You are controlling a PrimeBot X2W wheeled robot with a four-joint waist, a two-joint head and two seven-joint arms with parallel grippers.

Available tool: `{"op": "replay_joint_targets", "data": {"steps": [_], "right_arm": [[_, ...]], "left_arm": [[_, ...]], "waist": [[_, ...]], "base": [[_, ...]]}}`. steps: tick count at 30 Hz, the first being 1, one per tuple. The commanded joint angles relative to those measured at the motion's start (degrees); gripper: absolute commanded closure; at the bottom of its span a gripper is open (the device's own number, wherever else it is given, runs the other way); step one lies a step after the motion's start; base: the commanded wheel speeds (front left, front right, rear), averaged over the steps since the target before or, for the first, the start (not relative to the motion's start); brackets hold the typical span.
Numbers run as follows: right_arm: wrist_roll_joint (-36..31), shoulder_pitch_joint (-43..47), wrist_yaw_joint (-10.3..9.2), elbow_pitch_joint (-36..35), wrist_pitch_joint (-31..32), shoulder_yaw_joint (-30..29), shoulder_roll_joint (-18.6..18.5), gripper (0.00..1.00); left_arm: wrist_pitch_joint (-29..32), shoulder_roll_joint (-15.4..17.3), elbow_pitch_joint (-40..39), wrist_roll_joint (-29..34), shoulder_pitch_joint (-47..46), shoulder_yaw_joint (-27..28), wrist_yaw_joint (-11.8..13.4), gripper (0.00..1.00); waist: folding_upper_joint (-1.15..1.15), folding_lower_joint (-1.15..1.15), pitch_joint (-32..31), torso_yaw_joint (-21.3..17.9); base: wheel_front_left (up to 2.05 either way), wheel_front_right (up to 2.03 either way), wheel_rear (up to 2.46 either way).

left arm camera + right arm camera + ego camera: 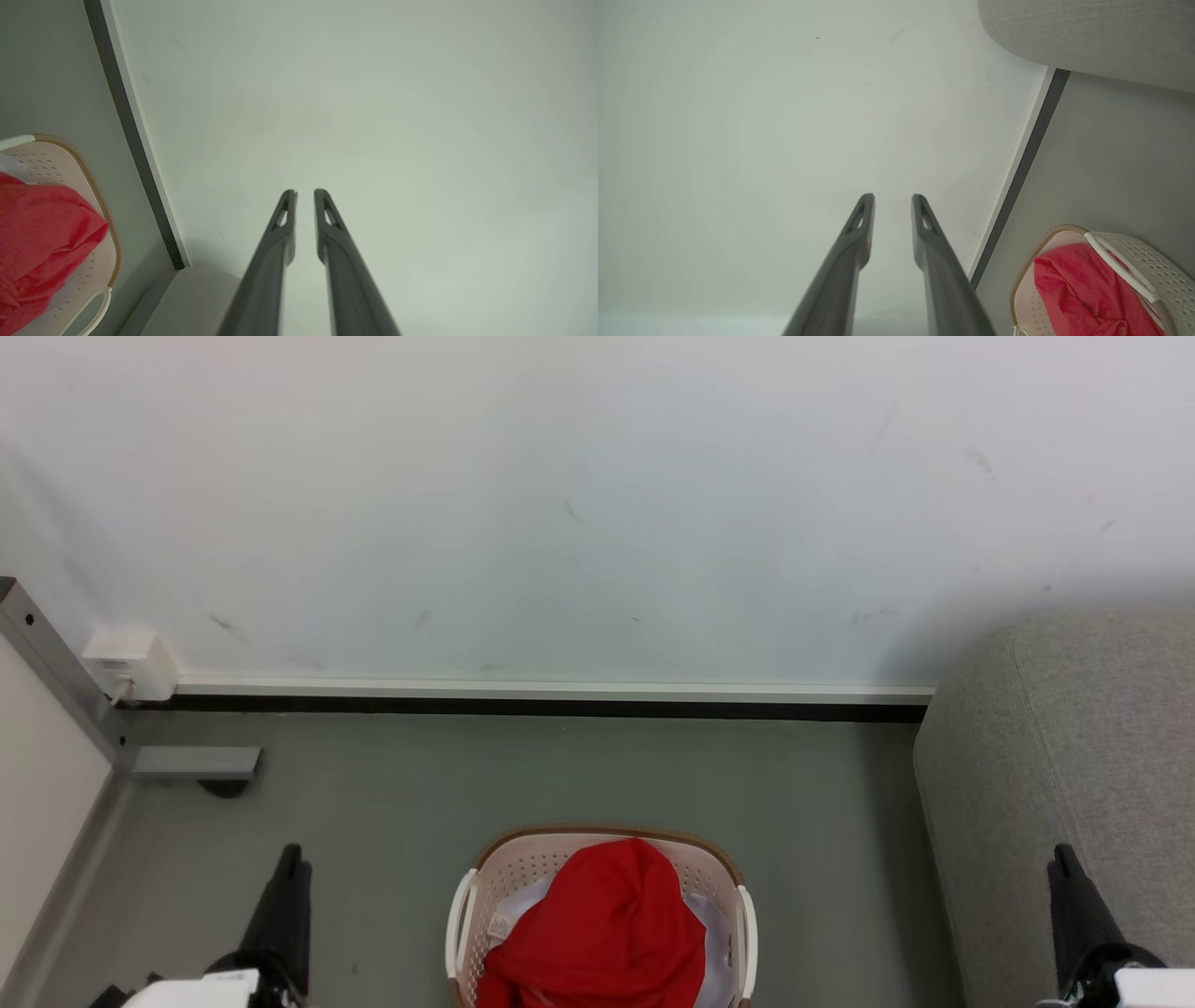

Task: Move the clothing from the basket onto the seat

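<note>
The cream perforated basket (pixel 509 887) stands on the floor at the bottom centre of the head view. A red piece of clothing (pixel 607 924) is heaped in it over some white fabric (pixel 717 933). The light grey seat (pixel 1074 756) fills the right side, beside the basket and apart from it. My left gripper (pixel 291 859) hangs left of the basket and my right gripper (pixel 1062 857) is in front of the seat. Both are shut and hold nothing. The left wrist view has my left gripper (pixel 304 193) facing the wall, with the basket (pixel 56 158) at its left. The right wrist view shows my right gripper (pixel 893 198), the basket (pixel 1148 252) and the seat (pixel 1087 32).
A white wall with a dark baseboard (pixel 560 707) runs behind the basket. At the left stand a white socket box (pixel 131 663), a grey metal frame post (pixel 47 663) and its foot (pixel 191 763). Grey floor (pixel 392 821) lies between the basket and the wall.
</note>
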Motion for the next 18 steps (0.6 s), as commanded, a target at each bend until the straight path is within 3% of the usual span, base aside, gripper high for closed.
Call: {"op": "replay_joint_targets", "data": {"steps": [1, 11, 18], "right_arm": [[0.0, 0.4, 0.00, 0.5, -0.1, 0.1, 0.2, 0.00], [-2.6, 1.5, -0.01, 0.2, -2.7, 2.2, 0.1, 0.00], [-9.8, 1.7, -0.02, -0.4, -4.6, 3.0, -0.5, 0.00]], "left_arm": [[-0.1, -0.1, 0.5, 0.0, 0.5, -0.1, 0.1, 0.00], [-2.7, -0.1, 0.4, 1.2, 1.4, -1.6, 0.1, 0.00], [-4.6, -0.1, 0.2, 5.5, 1.7, -2.0, 0.1, 0.00]], "waist": [[0.00, 0.00, 0.0, 0.0], [0.00, 0.00, 0.0, 0.0], [0.00, 0.00, 0.1, 0.1]], "base": [[0.00, 0.00, 0.00], [0.00, 0.00, 0.00], [0.00, 0.00, 0.00]]}}
